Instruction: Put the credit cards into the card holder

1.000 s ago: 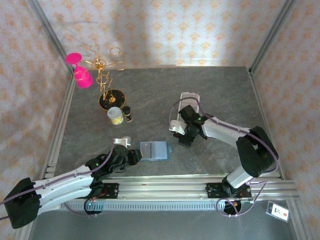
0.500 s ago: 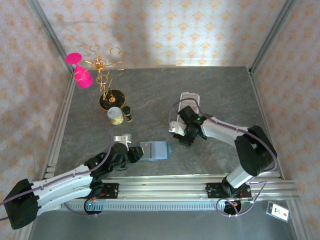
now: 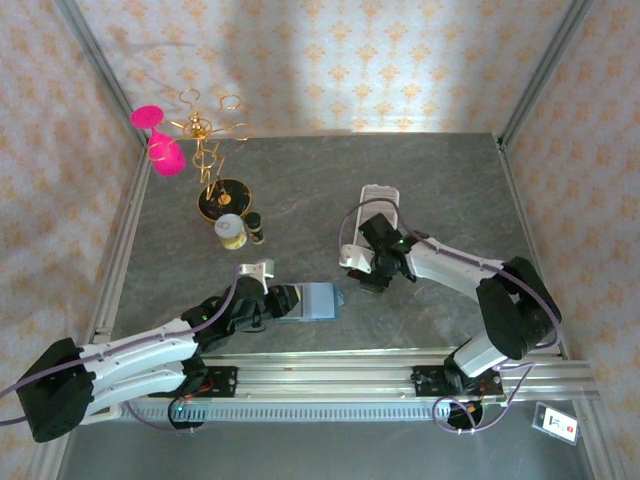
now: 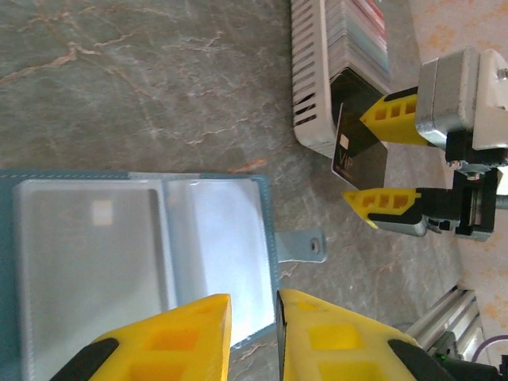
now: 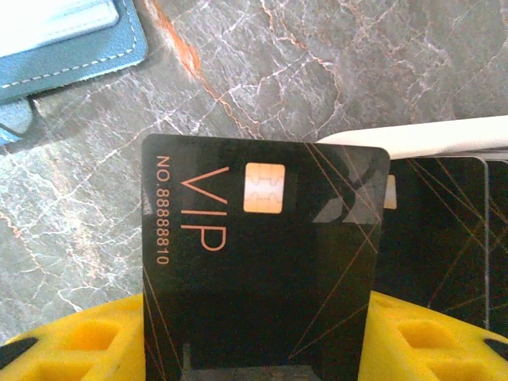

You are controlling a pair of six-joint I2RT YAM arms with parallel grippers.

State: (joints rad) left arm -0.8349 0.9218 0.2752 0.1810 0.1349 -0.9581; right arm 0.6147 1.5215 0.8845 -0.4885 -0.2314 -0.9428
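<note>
The teal card holder (image 3: 312, 300) (image 4: 143, 238) lies open and flat, its clear pockets up and its clasp tab (image 4: 305, 244) pointing toward the right arm. My left gripper (image 3: 280, 301) (image 4: 252, 313) hovers over the holder's left part. Its jaws stand a narrow gap apart with nothing pinched. The credit cards (image 4: 357, 32) stand as a row in the long white tray (image 3: 377, 194) (image 4: 309, 79). My right gripper (image 3: 372, 264) (image 5: 258, 317) (image 4: 373, 159) is part open around a black VIP credit card (image 5: 262, 270) (image 4: 359, 147) at the tray's near end. Another black card (image 5: 440, 230) stands behind it.
At the back left stand a gold glass rack (image 3: 205, 130) with one pink glass (image 3: 160, 140), a small jar (image 3: 230, 232) and a dark bottle (image 3: 256, 231). Metal frame rails run along the table's left edge and near edge.
My left arm has reached forward, so its fingers now sit over the holder's left part. The right gripper's jaws have closed in on the black card.
</note>
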